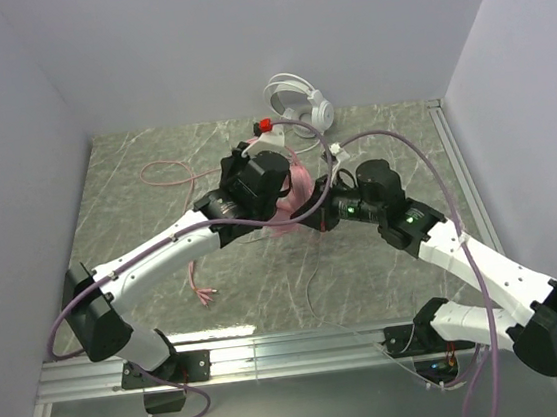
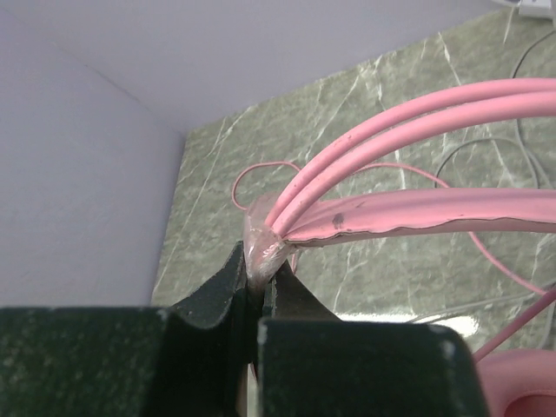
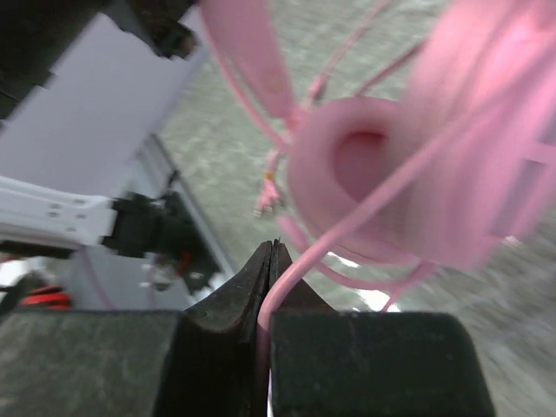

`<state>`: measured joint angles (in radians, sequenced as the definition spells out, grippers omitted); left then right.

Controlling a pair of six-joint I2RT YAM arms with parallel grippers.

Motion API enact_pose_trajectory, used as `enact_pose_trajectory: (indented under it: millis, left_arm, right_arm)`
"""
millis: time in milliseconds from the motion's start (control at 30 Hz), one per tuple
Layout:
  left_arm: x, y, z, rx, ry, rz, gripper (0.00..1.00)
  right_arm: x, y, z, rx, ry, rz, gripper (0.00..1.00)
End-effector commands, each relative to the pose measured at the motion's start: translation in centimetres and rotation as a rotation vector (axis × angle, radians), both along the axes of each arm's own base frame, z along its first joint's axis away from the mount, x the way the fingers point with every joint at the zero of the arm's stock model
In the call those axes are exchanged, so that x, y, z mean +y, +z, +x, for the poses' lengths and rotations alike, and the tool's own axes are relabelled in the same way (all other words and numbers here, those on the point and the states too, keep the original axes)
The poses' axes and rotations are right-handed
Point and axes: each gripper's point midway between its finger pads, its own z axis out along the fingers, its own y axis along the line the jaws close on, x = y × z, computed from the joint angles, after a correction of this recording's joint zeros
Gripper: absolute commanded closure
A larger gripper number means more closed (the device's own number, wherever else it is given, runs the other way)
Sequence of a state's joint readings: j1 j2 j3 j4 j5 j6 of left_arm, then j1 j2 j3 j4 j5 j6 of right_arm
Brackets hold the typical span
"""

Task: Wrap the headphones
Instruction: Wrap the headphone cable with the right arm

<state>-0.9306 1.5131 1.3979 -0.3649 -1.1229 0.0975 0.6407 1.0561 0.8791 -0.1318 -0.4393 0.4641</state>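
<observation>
Two headsets: pink headphones [image 1: 301, 188] being held between the arms, mid-worktop [image 1: 119, 222]; white headphones [image 1: 299, 103] lying untouched by the back wall.
Left hand [image 2: 261, 271]: clamping tight on the pink headband's end.
Right hand [image 3: 272, 254]: pinching the pink cable [image 3: 300, 261].
Progress: apparently early, with much cable trailing loose.

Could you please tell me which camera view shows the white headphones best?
The top external view: the white headphones sit in plain sight by the far wall. The left wrist view catches at most a white sliver; the right wrist view shows nothing of them.
</observation>
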Motion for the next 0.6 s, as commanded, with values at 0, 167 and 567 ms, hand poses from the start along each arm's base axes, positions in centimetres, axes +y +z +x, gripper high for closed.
enact_pose_trajectory:
  millis: [0, 167, 567]
  left_arm:
    - [2.3, 4.0, 0.8, -0.167, 0.135, -0.139, 1.00]
    - [2.4, 2.5, 1.5, -0.149, 0.103, -0.381, 1.00]
    - [2.9, 2.9, 0.2, -0.211, 0.040, -0.801, 1.00]
  right_arm:
    - [2.7, 4.9, -2.4, -0.030, 0.188, 0.212, 1.00]
    - [4.0, 6.5, -2.6, 0.017, 0.232, 0.328, 1.00]
    - [8.7, 6.2, -3.7, 0.057, 0.269, 0.392, 1.00]
